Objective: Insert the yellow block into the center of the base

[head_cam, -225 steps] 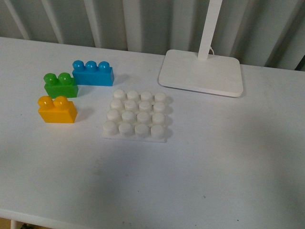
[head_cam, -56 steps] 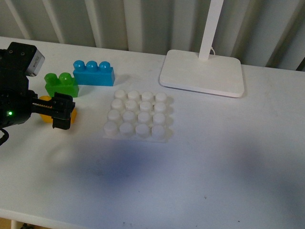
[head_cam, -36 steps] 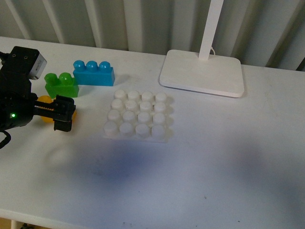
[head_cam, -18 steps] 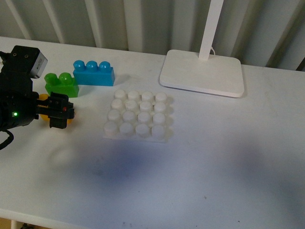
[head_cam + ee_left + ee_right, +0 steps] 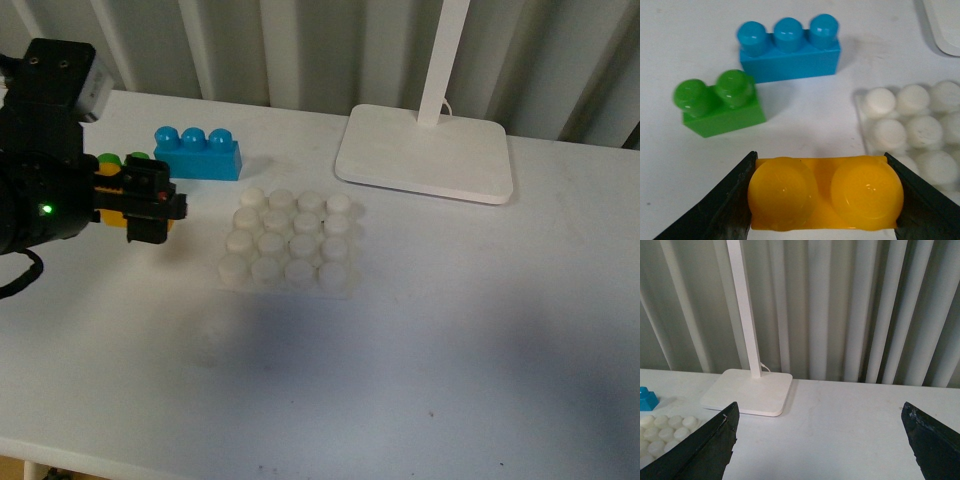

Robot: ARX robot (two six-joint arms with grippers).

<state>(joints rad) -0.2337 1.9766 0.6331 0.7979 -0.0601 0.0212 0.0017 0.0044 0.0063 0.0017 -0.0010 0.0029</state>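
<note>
My left gripper (image 5: pixel 140 203) is shut on the yellow block (image 5: pixel 825 192), held studs-up between both black fingers, lifted above the table left of the base (image 5: pixel 288 241). In the front view only a sliver of the yellow block (image 5: pixel 112 207) shows behind the gripper. The base is a white studded square plate, also partly seen in the left wrist view (image 5: pixel 910 127) and the right wrist view (image 5: pixel 662 432). My right gripper (image 5: pixel 822 440) is open and empty over bare table, out of the front view.
A green two-stud brick (image 5: pixel 717 102) and a blue three-stud brick (image 5: pixel 789 47) lie left of the base; in the front view the green brick sits behind my left gripper. A white lamp foot (image 5: pixel 424 152) with a pole stands behind the base.
My left gripper closed on the yellow block, lifted it off the table and moved it up and slightly right toward the base. The green brick is now mostly hidden behind the arm.
</note>
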